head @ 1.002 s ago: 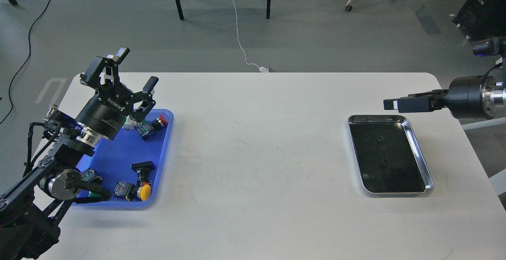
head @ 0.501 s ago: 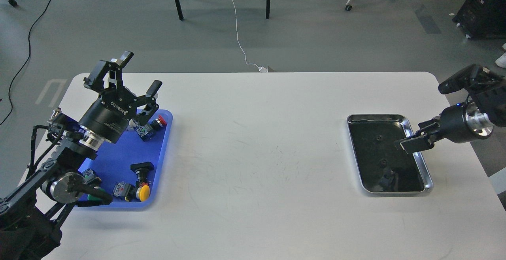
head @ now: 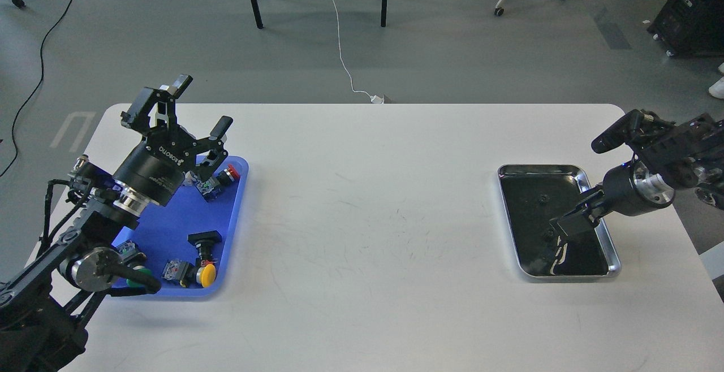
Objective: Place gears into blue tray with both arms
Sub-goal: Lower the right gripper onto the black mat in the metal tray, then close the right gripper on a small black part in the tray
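Note:
The blue tray (head: 169, 213) lies at the table's left and holds several coloured push-button switches. My left gripper (head: 202, 106) hangs open above the tray's far end with nothing between its fingers. On the black lining of the silver tray (head: 599, 197) at the right I make out two tiny dark gears: one (head: 543, 197) toward the far end, one (head: 547, 235) near the middle. My right gripper (head: 567, 226) reaches in from the right and tilts down over the silver tray, its tip just beside the nearer gear. Its fingers merge into one dark shape.
A red-capped switch (head: 229, 174), a black one (head: 203, 240) and a yellow-capped one (head: 207, 275) lie in the blue tray. The white table (head: 367, 219) spans between the two trays. Chair legs and cables are on the floor beyond the far edge.
My right arm swung from beyond the silver tray's far right corner down and left over its lining, tip now near the nearer gear. The left gripper barely shifted, still open.

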